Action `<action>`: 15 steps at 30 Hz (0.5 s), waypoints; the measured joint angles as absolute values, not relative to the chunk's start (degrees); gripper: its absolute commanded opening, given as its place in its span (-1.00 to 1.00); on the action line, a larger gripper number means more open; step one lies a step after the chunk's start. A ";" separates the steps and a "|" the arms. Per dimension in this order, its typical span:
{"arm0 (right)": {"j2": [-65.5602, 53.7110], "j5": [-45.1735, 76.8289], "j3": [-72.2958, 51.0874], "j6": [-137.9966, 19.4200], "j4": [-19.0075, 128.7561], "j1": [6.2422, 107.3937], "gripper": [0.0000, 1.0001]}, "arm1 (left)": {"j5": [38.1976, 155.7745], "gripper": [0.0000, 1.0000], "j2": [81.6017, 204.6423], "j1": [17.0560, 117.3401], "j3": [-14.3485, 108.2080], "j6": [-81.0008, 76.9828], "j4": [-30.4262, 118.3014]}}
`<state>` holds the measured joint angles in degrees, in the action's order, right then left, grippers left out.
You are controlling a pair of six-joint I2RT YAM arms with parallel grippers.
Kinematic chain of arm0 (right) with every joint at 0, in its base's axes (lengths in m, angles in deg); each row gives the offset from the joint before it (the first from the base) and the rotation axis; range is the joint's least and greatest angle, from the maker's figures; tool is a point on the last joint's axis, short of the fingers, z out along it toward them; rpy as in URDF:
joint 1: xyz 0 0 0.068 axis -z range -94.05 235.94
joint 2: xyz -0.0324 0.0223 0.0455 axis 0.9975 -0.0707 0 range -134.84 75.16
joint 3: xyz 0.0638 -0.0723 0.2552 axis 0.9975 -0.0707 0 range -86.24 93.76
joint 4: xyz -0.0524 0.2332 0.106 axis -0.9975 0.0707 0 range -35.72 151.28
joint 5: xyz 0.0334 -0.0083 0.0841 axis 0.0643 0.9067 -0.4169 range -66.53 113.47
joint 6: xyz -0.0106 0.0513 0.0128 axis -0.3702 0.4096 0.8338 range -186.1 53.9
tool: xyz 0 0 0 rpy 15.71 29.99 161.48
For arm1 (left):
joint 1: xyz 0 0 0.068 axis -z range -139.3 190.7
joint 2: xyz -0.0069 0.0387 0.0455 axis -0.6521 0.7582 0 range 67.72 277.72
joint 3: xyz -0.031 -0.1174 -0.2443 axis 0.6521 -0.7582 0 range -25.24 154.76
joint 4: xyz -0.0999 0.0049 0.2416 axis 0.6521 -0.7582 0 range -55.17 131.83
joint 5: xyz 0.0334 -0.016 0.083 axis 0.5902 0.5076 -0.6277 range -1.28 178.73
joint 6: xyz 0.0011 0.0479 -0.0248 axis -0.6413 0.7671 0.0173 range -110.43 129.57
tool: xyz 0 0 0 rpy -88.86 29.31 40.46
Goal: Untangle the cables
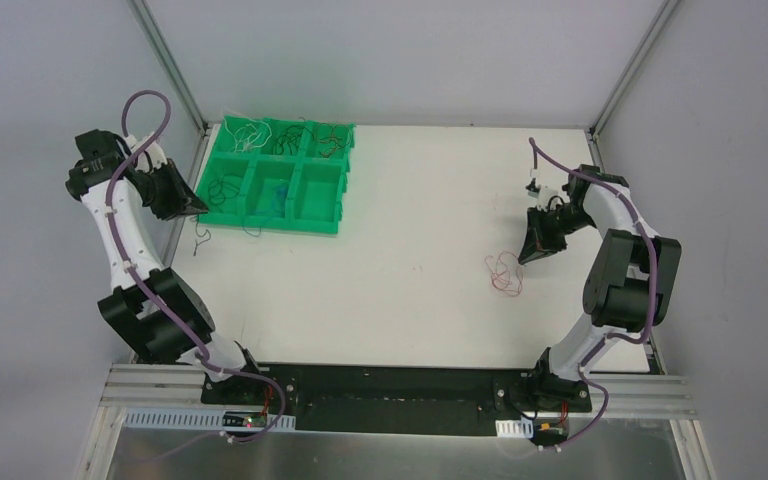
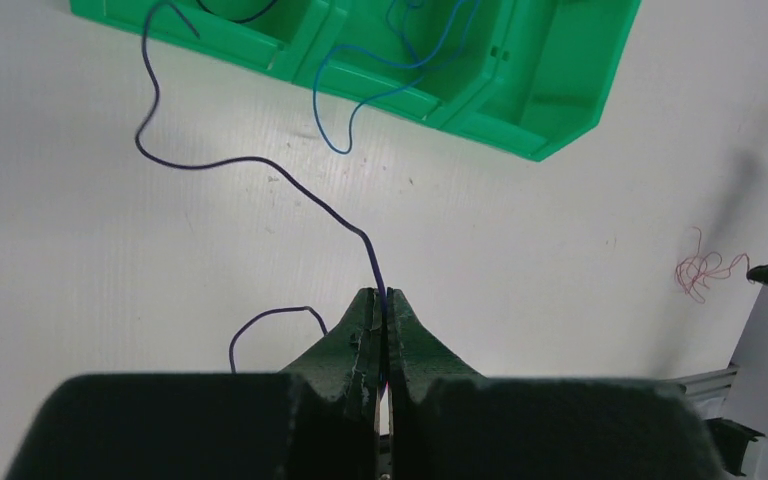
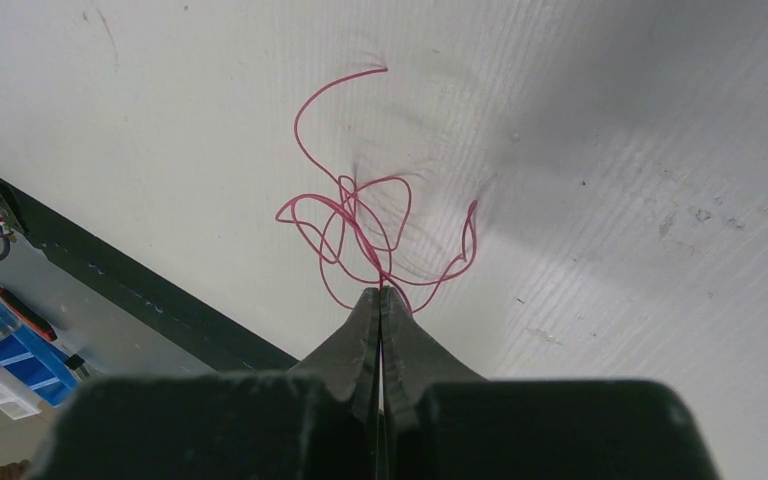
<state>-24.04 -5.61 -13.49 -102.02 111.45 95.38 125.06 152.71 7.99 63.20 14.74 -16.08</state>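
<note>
My left gripper (image 2: 382, 296) is shut on a thin dark blue cable (image 2: 260, 163), which snakes across the table up to the green tray (image 2: 520, 130); a loose loop of it curls left of the fingers. From above, this gripper (image 1: 203, 208) hovers by the tray's left end. A lighter blue cable (image 2: 332, 135) spills over the tray's front wall. My right gripper (image 3: 380, 290) is shut on a tangle of red cables (image 3: 360, 225) held just above the table, their shadow beneath them. From above, the red cables (image 1: 503, 272) hang left of the right gripper (image 1: 526, 260).
The green tray (image 1: 290, 226) has six compartments. White cables (image 1: 250, 130) lie in its back left one, black cables (image 1: 325, 140) in the back middle, red ones in the back right, blue ones (image 1: 278, 195) in the front middle. Metal frame posts stand at the back corners; a black rail runs along the near edge.
</note>
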 measured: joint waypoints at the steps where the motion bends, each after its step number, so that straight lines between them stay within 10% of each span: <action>1: -24.04 -5.63 -13.49 -101.94 111.40 95.38 -1.00 | 124.45 -1.00 154.04 7.99 63.77 14.50 -15.94; 15: -24.02 -5.44 -14.89 -100.65 110.18 95.38 -1.00 | 122.09 -1.00 176.77 8.89 85.11 12.10 -13.85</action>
<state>-24.02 -5.44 -14.89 -100.65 110.18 95.38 122.09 176.77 8.89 85.11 12.10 -13.85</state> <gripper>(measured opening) 0.003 0.010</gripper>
